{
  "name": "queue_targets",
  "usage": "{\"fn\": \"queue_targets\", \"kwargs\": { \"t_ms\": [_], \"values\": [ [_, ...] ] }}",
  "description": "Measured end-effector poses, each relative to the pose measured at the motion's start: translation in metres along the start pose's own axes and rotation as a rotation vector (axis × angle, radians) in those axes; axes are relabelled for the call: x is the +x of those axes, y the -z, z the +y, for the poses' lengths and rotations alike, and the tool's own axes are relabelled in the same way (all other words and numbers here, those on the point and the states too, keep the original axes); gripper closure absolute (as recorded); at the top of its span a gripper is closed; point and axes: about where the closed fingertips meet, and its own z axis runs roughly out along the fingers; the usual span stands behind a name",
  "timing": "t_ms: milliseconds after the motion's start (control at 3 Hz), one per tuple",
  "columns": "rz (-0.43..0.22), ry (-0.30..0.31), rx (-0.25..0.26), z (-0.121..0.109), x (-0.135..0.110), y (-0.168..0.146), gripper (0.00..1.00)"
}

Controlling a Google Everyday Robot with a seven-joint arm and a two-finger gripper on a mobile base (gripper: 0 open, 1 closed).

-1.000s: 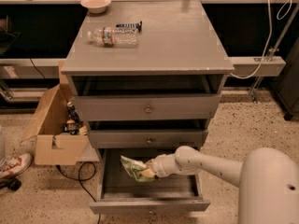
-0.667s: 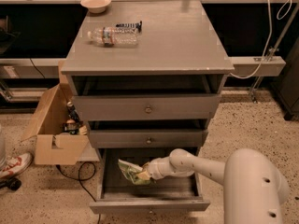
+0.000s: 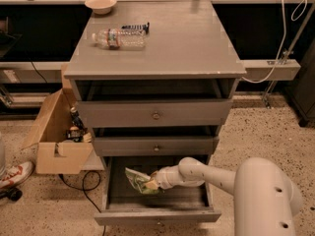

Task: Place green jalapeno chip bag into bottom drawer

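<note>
One drawer open: deep grey wooden bottom drawer point(image 3: 157, 215), pulled out as the drop spot.
Gripper: white gripper point(image 3: 153, 183) reaches in from the right, low over the drawer floor.
Jaws: opening at the bag's right end.
Bag: crumpled glossy green jalapeno chip bag point(image 3: 137, 179), inside the drawer's left half, seemingly being released.
Table point(image 3: 197, 48): clear plastic water bottle point(image 3: 120, 37) lies on top.

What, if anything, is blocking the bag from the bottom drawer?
Nothing visible. The bottom drawer is pulled open, and the bag is at the tip of the gripper, already within the drawer's left half. No other item shows inside it.
</note>
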Motion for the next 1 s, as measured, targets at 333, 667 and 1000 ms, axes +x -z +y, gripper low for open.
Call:
{"fn": "queue_targets", "kwargs": {
  "t_ms": [333, 667, 1000],
  "values": [
    [0.000, 0.000, 0.000, 0.000, 0.000, 0.000, 0.30],
    [-0.109, -0.030, -0.004, 0.001, 0.004, 0.028, 0.01],
    [-0.221, -0.062, 0.030, -0.001, 0.016, 0.071, 0.00]
  ]
}}
